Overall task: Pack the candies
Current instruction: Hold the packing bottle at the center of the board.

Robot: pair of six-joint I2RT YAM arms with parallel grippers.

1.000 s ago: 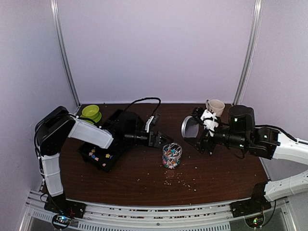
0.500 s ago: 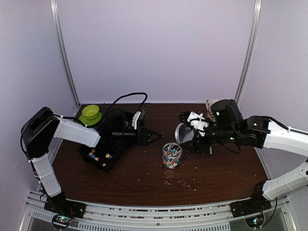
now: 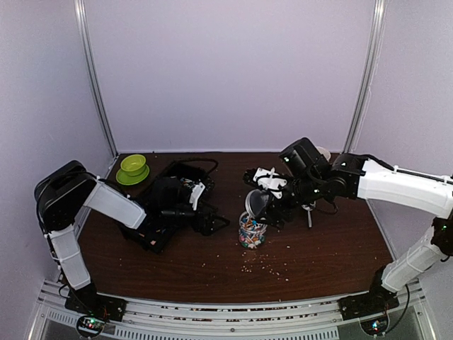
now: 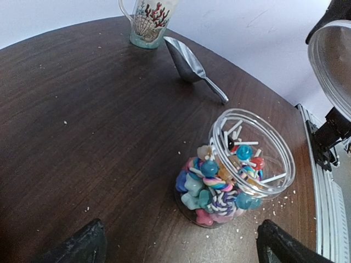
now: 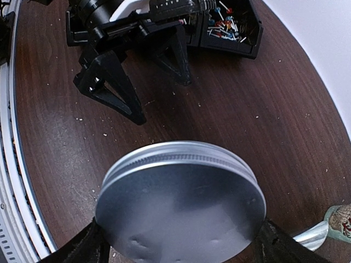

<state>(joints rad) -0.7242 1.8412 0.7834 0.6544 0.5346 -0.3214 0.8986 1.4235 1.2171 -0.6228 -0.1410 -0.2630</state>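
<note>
Candies (image 4: 219, 186) fill an open jar (image 3: 253, 232) at mid-table. Right gripper (image 3: 269, 204) clamps a silver lid (image 5: 181, 200), tilted, just above the jar's mouth (jar slightly nearer the bases); left gripper (image 3: 214, 224) gapes empty, just leftward.

Candies (image 4: 216, 189) — small, multicoloured: blue, pink, teal, purple-striped swirls, several on white sticks. Heaped in clear upright open-topped jar (image 4: 289, 171) at mid-table, filling lower part. Few more — red, blue, on sticks — loose in black tray (image 5: 252, 44) left of jar.
</note>
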